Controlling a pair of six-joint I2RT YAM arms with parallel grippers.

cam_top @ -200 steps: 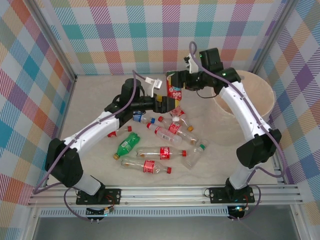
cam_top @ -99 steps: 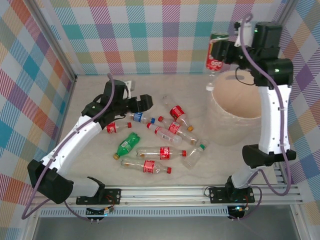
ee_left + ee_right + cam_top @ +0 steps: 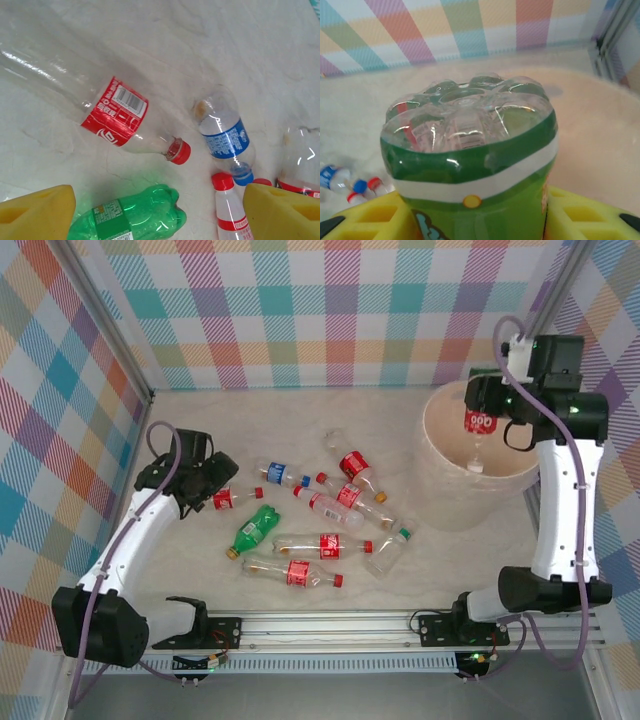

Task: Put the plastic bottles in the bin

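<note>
1. Right gripper is up over the bin, right above its opening; its yellow fingers are clamped on both sides of a clear bottle with a red label.
2. That held bottle hangs cap-down, with the cap end dipping inside the bin's rim in the top view; the wrist view looks at its bumpy clear base, with a green and white band just under it.
3. Left gripper is way off to the left of the bin, low over the table; its yellow fingers are spread wide with nothing pinched between them.
4. Under it lie a red-labelled bottle with a red cap, a blue-labelled bottle with a blue cap, and the green bottle; all on their sides.
5. The rest of the plastic bottles sit in a loose bunch on the table left of the bin; the closest one, green-capped, is near the bin's wall but not touching it.
</note>
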